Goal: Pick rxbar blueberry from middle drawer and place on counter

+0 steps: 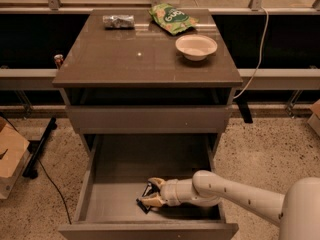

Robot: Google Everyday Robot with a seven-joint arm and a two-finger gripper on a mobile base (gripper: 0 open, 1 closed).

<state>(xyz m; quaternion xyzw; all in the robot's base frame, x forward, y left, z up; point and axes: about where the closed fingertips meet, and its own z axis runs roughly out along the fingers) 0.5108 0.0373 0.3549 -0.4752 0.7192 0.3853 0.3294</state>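
Speckled stone floor (270,149) surrounds one grey-brown cabinet that stands before a dark window wall. One white robot arm (235,196) reaches from the lower right corner, where its thick end is cut off by the edge. The gripper (150,194) is low inside the wide, shallow grey-brown open drawer (130,164), near its front wall and a little right of centre. Its two tan fingers (156,182) are closed around one small flat dark bar, the rxbar blueberry (145,198), which lies on the drawer floor. The fingers cover most of the bar, so its markings cannot be made out.

Just beyond and above the gripper there is one narrower plain drawer front (150,119), closed. Higher again is the flat glossy grey-brown counter (140,69). It carries three things, all far behind the gripper: one crumpled silver foil packet (118,21) to the left, one green snack bag (172,18) and one cream round bowl (196,46) to the right.

Far left of the gripper, one brown cardboard box (10,154) is cut off by the edge. One white cable (255,64) hangs to the far right.
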